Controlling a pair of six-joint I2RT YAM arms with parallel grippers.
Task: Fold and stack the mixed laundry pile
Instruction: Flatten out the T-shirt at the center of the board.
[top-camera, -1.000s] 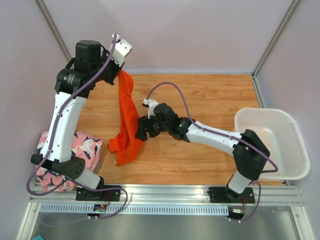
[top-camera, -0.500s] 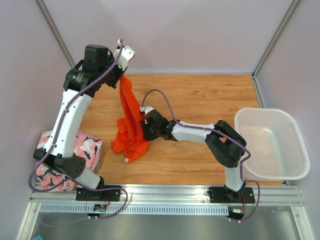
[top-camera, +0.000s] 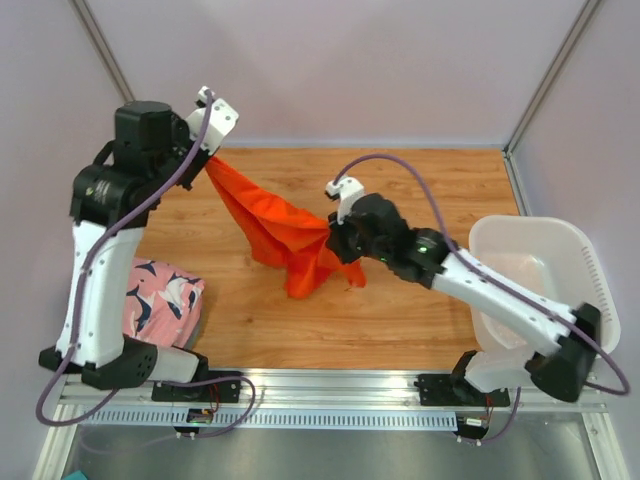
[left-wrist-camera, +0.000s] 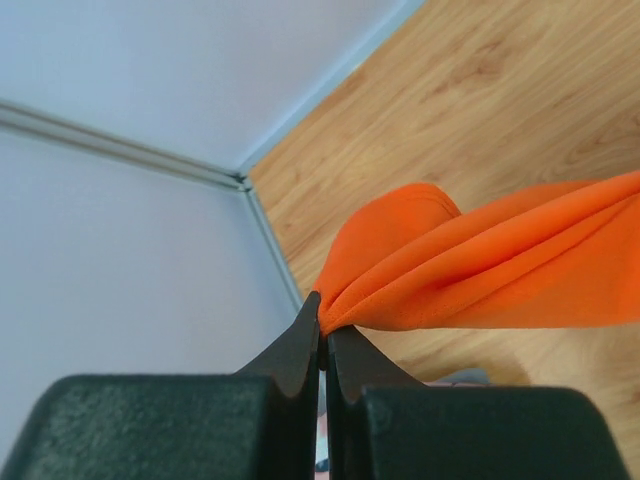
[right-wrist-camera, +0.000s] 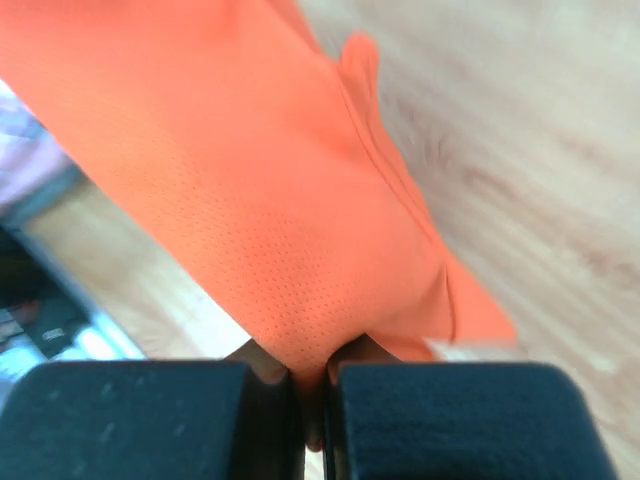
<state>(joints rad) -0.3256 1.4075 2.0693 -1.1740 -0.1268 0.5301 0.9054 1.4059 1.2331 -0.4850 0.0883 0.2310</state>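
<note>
Fingers of left gripper (left-wrist-camera: 322, 322) pressed together, pinching one end of bright orange mesh cloth garment (top-camera: 285, 232); that arm stands tall at back left. right gripper (right-wrist-camera: 315, 385) clamps the other end, arm stretched low over mid-table. Garment spans between them above wooden tabletop (top-camera: 440, 190). Pink patterned cloth garment (top-camera: 160, 310) lies front left.
</note>
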